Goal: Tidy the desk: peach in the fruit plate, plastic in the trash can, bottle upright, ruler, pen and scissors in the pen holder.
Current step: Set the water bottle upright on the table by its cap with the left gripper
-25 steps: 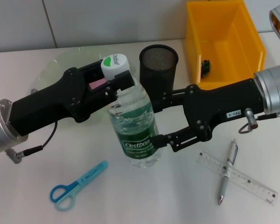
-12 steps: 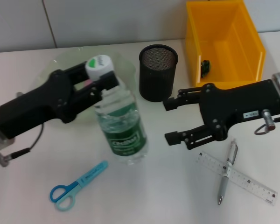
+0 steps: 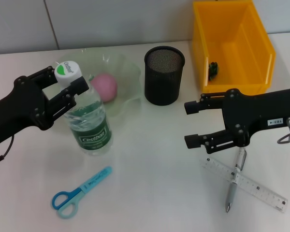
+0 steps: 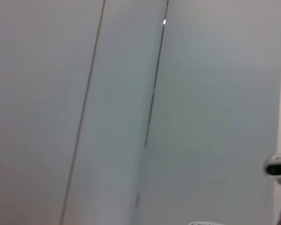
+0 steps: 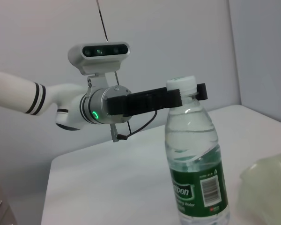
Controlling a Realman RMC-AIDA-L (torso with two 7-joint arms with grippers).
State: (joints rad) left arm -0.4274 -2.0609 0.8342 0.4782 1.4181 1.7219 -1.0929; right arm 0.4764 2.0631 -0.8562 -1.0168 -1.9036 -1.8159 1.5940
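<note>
My left gripper (image 3: 66, 86) is shut on the neck of a clear water bottle (image 3: 91, 126) with a green label and white cap. The bottle hangs tilted above the table, in front of the fruit plate's left part. The right wrist view shows the bottle (image 5: 196, 159) with the left gripper (image 5: 189, 92) at its cap. A pink peach (image 3: 105, 87) lies in the translucent green fruit plate (image 3: 131, 73). My right gripper (image 3: 189, 124) is open and empty, right of the black mesh pen holder (image 3: 164, 75). Blue scissors (image 3: 79, 193), a clear ruler (image 3: 245, 184) and a silver pen (image 3: 235, 180) lie on the table.
A yellow bin (image 3: 253, 34) stands at the back right with a small dark scrap (image 3: 212, 70) inside. The pen lies across the ruler just below my right gripper. The left wrist view shows mostly wall.
My left gripper has carried the bottle left, from in front of the pen holder to in front of the plate's left part, uncovering the peach. My right gripper drew back right.
</note>
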